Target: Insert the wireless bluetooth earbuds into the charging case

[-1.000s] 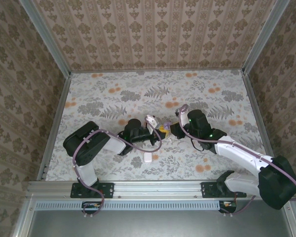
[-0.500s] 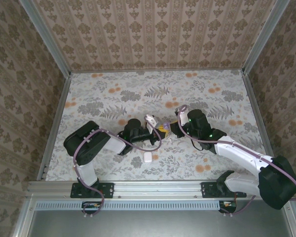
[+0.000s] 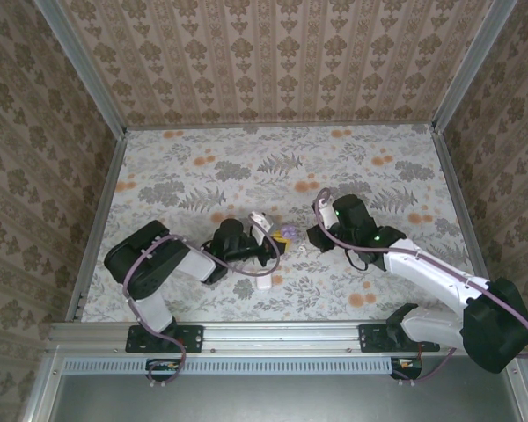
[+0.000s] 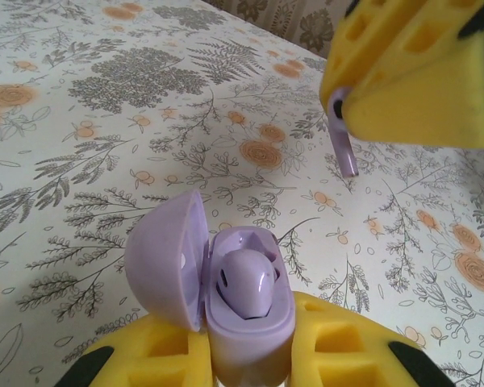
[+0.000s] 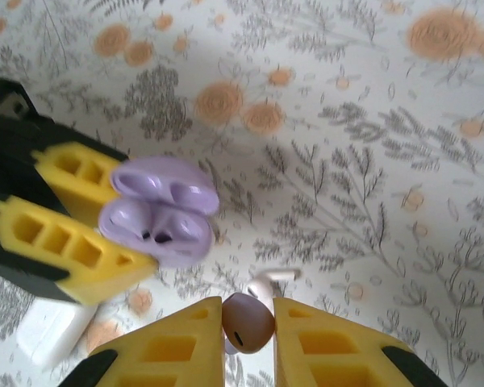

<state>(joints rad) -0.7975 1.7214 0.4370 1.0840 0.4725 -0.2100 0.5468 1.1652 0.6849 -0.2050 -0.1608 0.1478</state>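
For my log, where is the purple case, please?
Top view: the purple case sits centrally in the left end effector, facing the right end effector.

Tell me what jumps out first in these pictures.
First comes the open purple charging case, clamped in the left gripper above the floral table, with one purple earbud seated inside. Facing it, the right gripper pinches a second purple earbud. A white case lies on the table beside the left gripper.
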